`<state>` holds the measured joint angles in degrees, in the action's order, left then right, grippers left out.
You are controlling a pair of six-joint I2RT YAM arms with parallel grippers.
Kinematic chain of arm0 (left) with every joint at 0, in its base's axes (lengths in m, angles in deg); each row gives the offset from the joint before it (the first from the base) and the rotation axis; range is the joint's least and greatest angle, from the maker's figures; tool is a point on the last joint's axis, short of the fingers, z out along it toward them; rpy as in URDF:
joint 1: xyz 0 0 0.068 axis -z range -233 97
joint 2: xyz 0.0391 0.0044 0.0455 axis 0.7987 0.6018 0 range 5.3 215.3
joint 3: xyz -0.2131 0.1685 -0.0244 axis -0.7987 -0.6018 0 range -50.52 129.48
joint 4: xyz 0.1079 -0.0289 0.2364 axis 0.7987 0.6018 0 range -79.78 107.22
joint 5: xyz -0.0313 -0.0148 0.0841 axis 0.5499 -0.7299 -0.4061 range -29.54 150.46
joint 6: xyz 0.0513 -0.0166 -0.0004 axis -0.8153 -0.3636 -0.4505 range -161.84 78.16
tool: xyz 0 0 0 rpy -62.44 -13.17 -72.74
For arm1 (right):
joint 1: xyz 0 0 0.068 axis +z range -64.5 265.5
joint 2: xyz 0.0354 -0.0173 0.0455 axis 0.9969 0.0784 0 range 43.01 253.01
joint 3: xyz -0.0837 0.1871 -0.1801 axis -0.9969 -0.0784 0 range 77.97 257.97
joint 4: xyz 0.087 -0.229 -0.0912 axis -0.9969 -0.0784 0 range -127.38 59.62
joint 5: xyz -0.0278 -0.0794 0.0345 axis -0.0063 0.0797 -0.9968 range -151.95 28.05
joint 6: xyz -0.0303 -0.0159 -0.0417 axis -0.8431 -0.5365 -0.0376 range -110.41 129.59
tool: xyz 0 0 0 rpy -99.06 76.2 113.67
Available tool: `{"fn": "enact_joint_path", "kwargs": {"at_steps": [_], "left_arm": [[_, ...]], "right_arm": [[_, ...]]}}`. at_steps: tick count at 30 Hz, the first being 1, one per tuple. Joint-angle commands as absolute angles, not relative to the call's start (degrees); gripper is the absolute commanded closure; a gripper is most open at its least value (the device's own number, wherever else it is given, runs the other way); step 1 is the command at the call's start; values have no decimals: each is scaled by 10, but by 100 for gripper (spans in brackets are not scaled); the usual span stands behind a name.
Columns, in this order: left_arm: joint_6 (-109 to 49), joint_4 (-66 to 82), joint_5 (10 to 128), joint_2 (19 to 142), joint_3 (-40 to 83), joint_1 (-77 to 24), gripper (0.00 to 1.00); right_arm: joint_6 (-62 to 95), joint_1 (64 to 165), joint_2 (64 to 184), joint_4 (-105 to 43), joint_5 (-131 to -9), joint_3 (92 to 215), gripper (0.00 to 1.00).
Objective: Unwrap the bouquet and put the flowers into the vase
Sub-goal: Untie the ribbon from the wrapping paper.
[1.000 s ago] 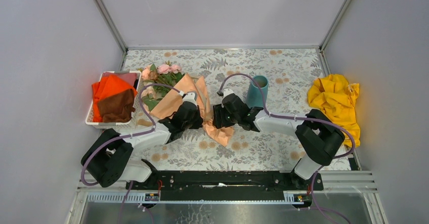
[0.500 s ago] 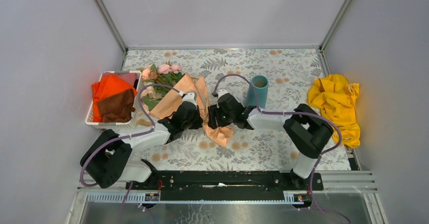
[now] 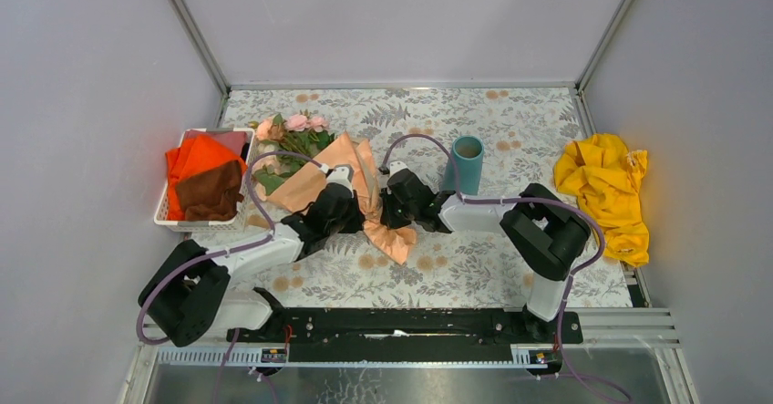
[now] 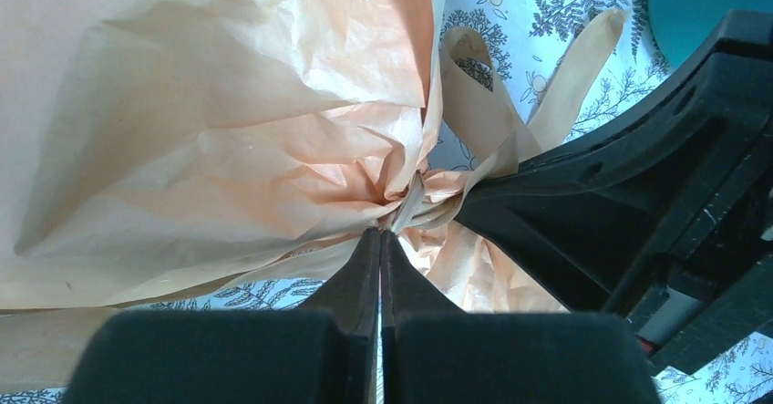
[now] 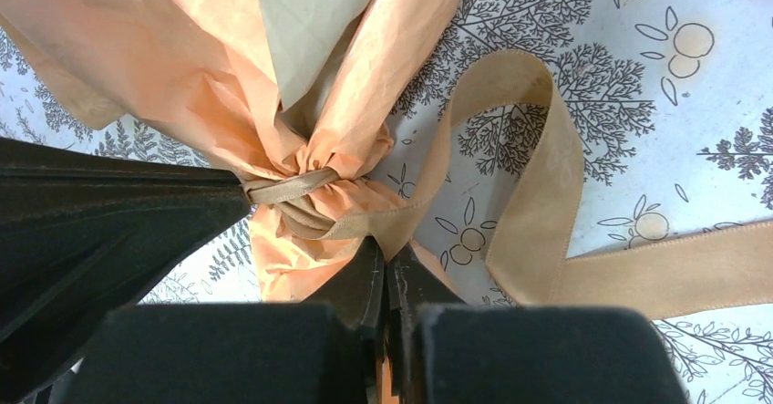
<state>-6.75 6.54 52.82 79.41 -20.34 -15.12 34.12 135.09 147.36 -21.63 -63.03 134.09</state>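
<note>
The bouquet (image 3: 314, 171) lies left of centre, its pink roses (image 3: 292, 126) pointing to the far left and its peach paper (image 4: 228, 130) gathered at a tied neck. A tan ribbon (image 5: 538, 149) loops away from the knot over the cloth. My left gripper (image 4: 380, 235) is shut, its tips pinching the ribbon band at the knot (image 5: 283, 185). Facing it from the other side, my right gripper (image 5: 387, 253) is shut on a ribbon tail right at the knot. In the top view both grippers, left (image 3: 351, 205) and right (image 3: 387, 208), meet there. The teal vase (image 3: 468, 162) stands upright just right of them.
A white basket (image 3: 164, 212) with orange and brown cloths sits at the left edge, close to the roses. A yellow cloth (image 3: 606, 190) lies crumpled at the right edge. The patterned tablecloth (image 3: 474, 267) covers the table, with walls on three sides.
My right gripper has slid left to the knot and gone from open to shut on the ribbon. The left gripper and the bouquet have stayed where they were.
</note>
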Motion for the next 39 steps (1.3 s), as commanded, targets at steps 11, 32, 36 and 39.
{"fn": "enact_joint_path", "kwargs": {"at_steps": [11,32,36,39], "left_arm": [[-76,179,470,683,-163,-152,100],[-89,31,638,848,-149,-147,86],[-81,38,608,852,-149,-148,80],[-80,45,557,856,-151,-147,74]], "right_arm": [[362,1333,1464,-253,-516,1346,100],[363,1332,1469,-235,-569,1342,100],[362,1332,1471,-233,-572,1339,99],[362,1332,1472,-227,-577,1338,97]]}}
